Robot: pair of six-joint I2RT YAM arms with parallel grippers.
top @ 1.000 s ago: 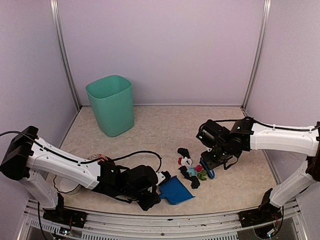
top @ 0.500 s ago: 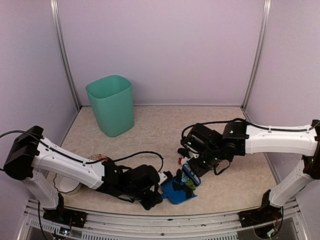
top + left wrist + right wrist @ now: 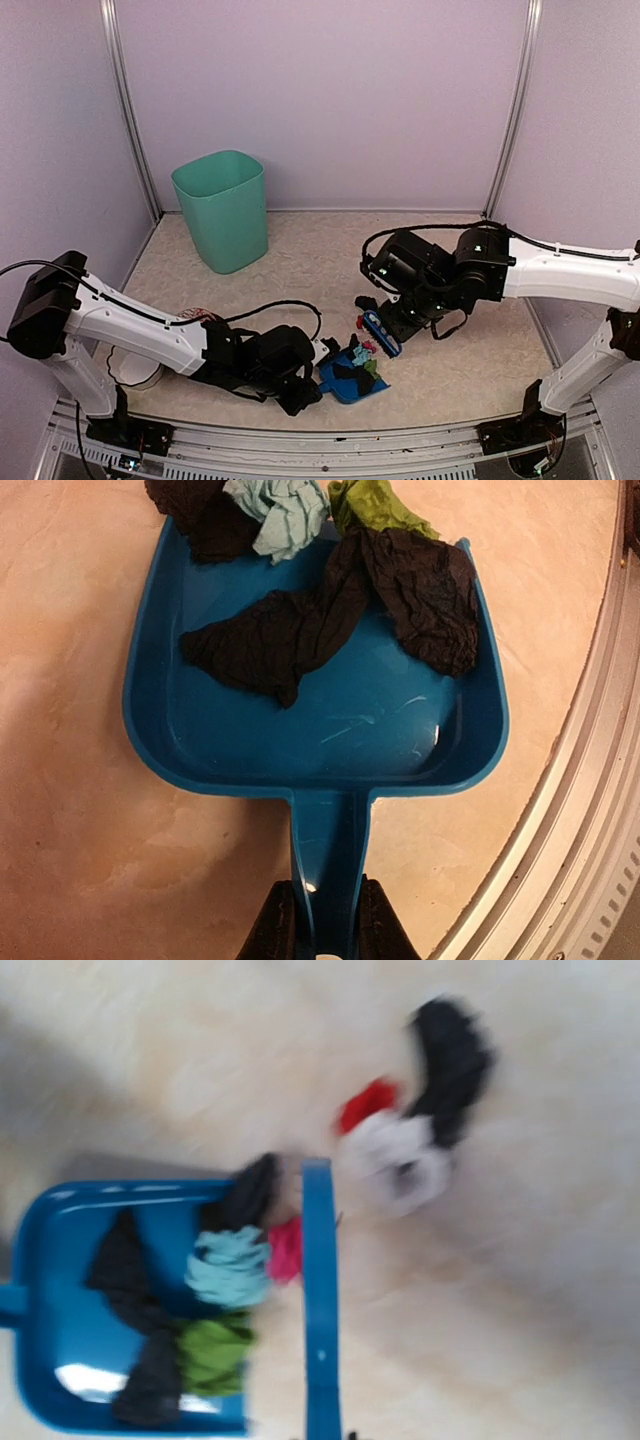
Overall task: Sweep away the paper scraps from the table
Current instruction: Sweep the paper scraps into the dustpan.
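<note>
Top view first: your last stroke landed. 1 second back the paper scraps (image 3: 356, 367) were heaped on the table (image 3: 300, 260) just right of the dustpan (image 3: 345, 390), with the brush (image 3: 381, 332) on their far side. Now the brush has come across to the pan's mouth and most of the heap sits inside the pan. The left jaws grip the pan's handle near the front edge, same spot as before. The right jaws look clamped on the brush, since it rides along with that arm. A black bit (image 3: 366, 303) and a red-and-white clump (image 3: 362, 322) got left on the table just beyond the brush. The green bin (image 3: 222, 210) stands well apart at the back left.

Left wrist: the left jaws are pinched on the handle (image 3: 330, 850), 1 finger each side. 2 black scraps (image 3: 290, 630) lie flat in the pan, with a teal one (image 3: 280, 510) and a green one (image 3: 380, 505) at its open lip. The front rail (image 3: 590, 810) runs close by.

Right wrist: blurry, and the jaws themselves are out of shot. The brush is a blue bar between the pan and the 3 leftovers: white (image 3: 395, 1155), red (image 3: 368, 1102), black (image 3: 450, 1045). A pink bit (image 3: 285, 1248) sits right at the lip.

So you're mostly done, I'd say. You'll need 1 more pass from behind those 3, and watch that the lip pieces don't spill out.
</note>
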